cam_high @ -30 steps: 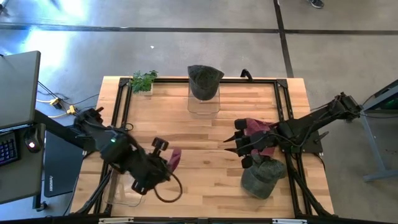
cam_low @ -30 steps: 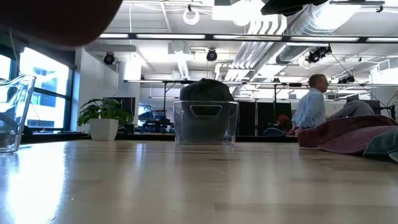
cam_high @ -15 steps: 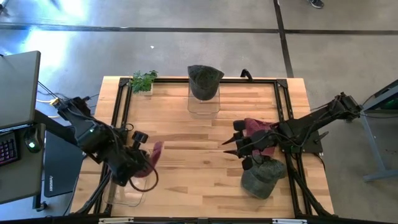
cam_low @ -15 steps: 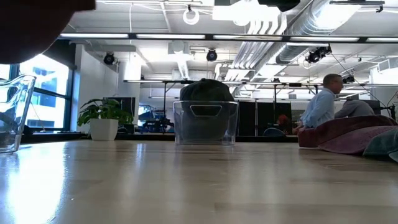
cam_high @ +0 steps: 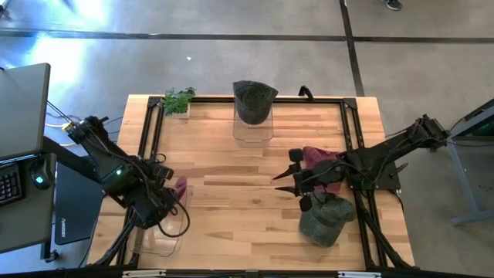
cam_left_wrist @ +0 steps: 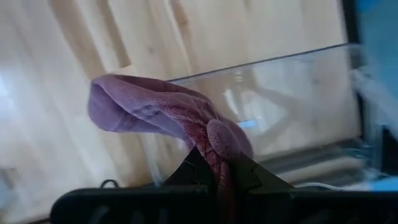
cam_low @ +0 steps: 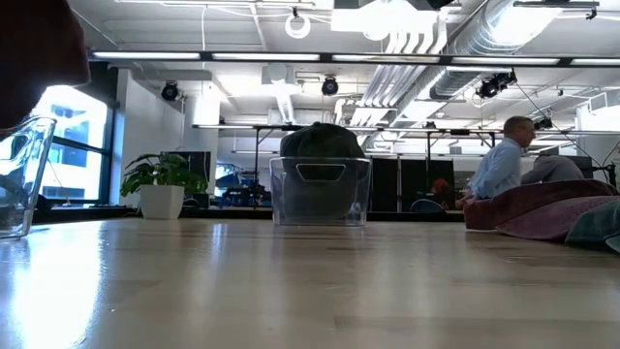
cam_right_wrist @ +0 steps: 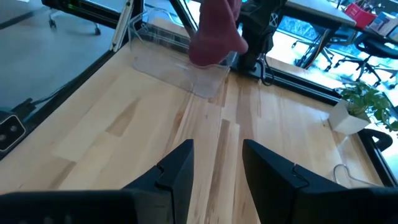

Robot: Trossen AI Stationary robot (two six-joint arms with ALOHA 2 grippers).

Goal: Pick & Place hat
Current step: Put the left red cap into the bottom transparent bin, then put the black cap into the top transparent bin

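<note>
My left gripper [cam_high: 171, 202] is shut on a maroon-purple hat [cam_high: 181, 185] at the near left. It is held over the far rim of a clear bin [cam_high: 160, 236]. The hat also shows in the left wrist view [cam_left_wrist: 149, 109] and the right wrist view [cam_right_wrist: 214, 31]. My right gripper [cam_high: 287, 179] is open and empty. It hovers beside a second maroon hat [cam_high: 318, 157] and a grey-green hat [cam_high: 327, 219], both lying on the table at the right. My left gripper pinches a bunched fold of the hat's cloth [cam_left_wrist: 219, 144] between its two fingers [cam_left_wrist: 194, 169]. The rest of the hat reaches out past the fingertips. In the right wrist view the hat hangs below the gripper, lifted clear above the clear bin's rim [cam_right_wrist: 205, 78].
A second clear bin [cam_high: 253, 125] at the far middle holds a dark green hat [cam_high: 254, 96]. A small potted plant [cam_high: 179, 100] stands at the far left corner. Black frame rails [cam_high: 349, 131] run along the table's sides. A person [cam_low: 504, 165] sits in the room behind.
My left gripper has carried the maroon-purple hat toward the table's left edge, from near the table's middle to the clear bin at the near left. The hat has stayed lifted clear. My right arm has kept still.
</note>
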